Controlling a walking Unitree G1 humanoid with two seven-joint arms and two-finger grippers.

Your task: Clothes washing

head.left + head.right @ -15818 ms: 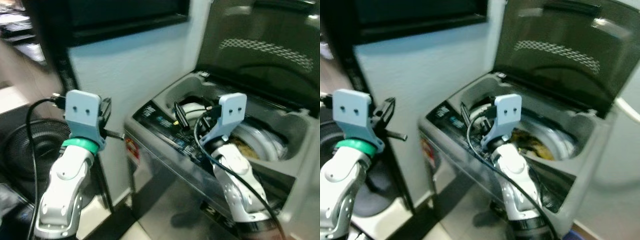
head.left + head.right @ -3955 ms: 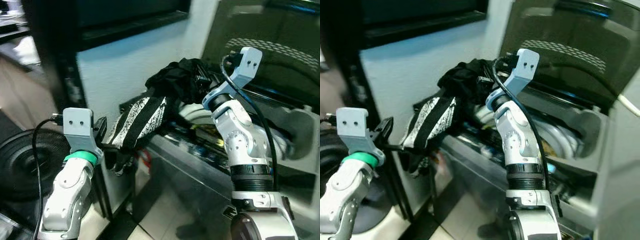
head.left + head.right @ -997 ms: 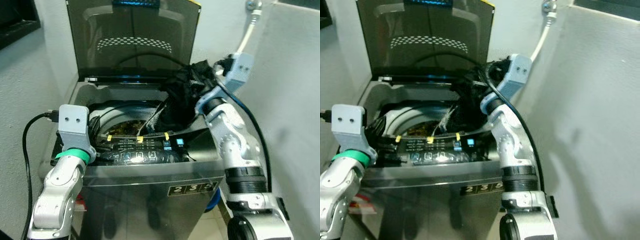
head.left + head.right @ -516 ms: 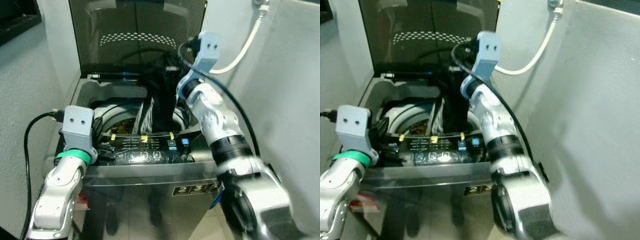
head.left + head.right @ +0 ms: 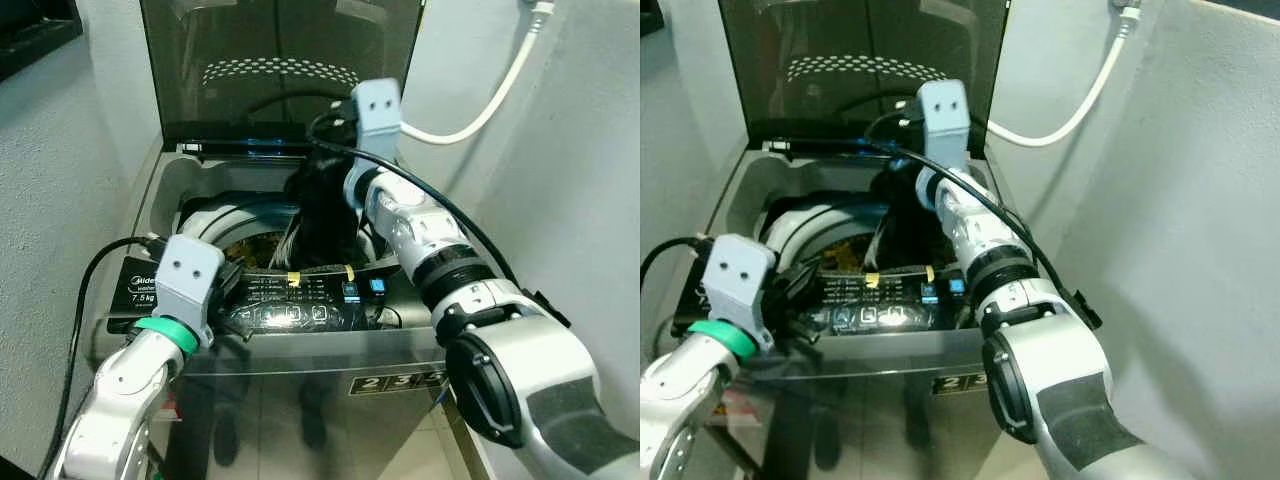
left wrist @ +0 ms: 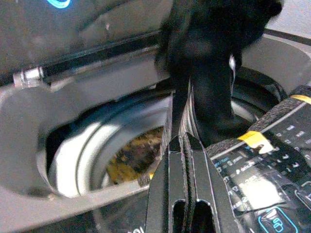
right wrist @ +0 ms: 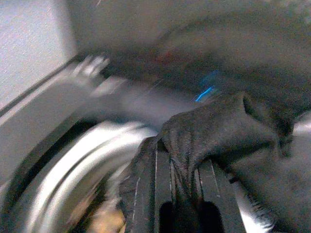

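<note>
- Against the grey wall, a top-loading washing machine [image 5: 300, 345] stands with its dark lid [image 5: 270, 60] raised upright, and a white hose [image 5: 480, 100] runs along the wall to its right.
- Below the lid, the drum [image 5: 215, 222] lies open, with something yellowish at its bottom.
- Over the drum's right side hangs a black garment [image 5: 320, 210] with a pale striped part, its lower end already inside the opening.
- At the garment's top, the right gripper [image 7: 177, 170] has its jaws clamped on the black cloth.
- Near the control panel [image 5: 290, 300] at the machine's front edge, the left gripper [image 6: 187, 160] hovers, jaws together and holding nothing.
- Loading looks to be the step in hand; next the right arm likely needs to lower further, part its jaws and let the cloth fall clear of the rim.
</note>
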